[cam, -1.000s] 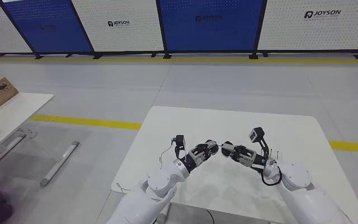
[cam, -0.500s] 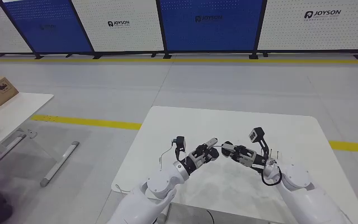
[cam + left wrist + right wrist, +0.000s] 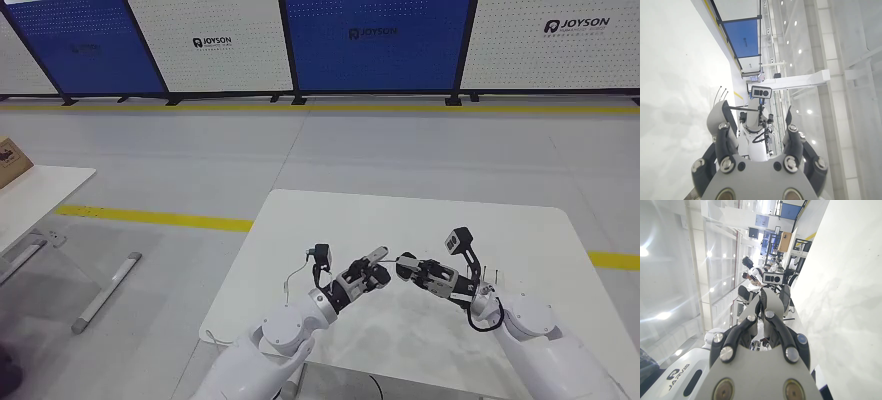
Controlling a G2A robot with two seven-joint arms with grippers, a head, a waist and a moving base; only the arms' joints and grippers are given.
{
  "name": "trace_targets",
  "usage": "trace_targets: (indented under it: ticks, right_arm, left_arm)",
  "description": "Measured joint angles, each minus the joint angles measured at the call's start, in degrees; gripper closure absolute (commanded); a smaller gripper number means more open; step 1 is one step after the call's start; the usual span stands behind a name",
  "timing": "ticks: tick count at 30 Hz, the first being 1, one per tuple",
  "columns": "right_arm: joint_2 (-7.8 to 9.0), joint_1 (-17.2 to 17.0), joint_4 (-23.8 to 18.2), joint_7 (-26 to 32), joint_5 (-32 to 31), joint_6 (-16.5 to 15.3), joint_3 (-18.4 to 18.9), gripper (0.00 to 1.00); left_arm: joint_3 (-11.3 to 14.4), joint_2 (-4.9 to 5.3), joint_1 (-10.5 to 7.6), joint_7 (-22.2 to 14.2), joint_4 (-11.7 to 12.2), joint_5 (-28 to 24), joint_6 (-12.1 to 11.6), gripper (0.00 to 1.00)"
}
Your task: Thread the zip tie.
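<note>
A thin black zip tie [image 3: 740,108] hangs level above the white table [image 3: 420,220]. My right gripper [image 3: 408,266] is shut on one end of it, and in its own wrist view its fingers [image 3: 761,298] are pressed together. My left gripper [image 3: 376,262] faces it a short way off and is open. In the left wrist view the tie's free end touches the pad of one left finger [image 3: 726,111], while the other finger [image 3: 788,116] stands well apart. The left gripper [image 3: 756,108] has nothing clamped in it.
Several spare black zip ties [image 3: 721,92] stand upright on the table near the right arm [image 3: 487,272]. The table's edges run close on the left and front; a second white table [image 3: 40,195] stands far left.
The left gripper has opened; a second ago its fingers were together at the tie's end. Both arms have stayed in place.
</note>
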Motion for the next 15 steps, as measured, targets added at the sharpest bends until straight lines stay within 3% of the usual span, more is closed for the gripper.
trace_targets:
  ticks: [15]
  right_arm:
    - [0.00,0.0,0.0,0.0,0.0,0.0,0.0,1.00]
  left_arm:
    - [0.1,-0.04,-0.02,0.1,0.1,0.6,-0.4,1.00]
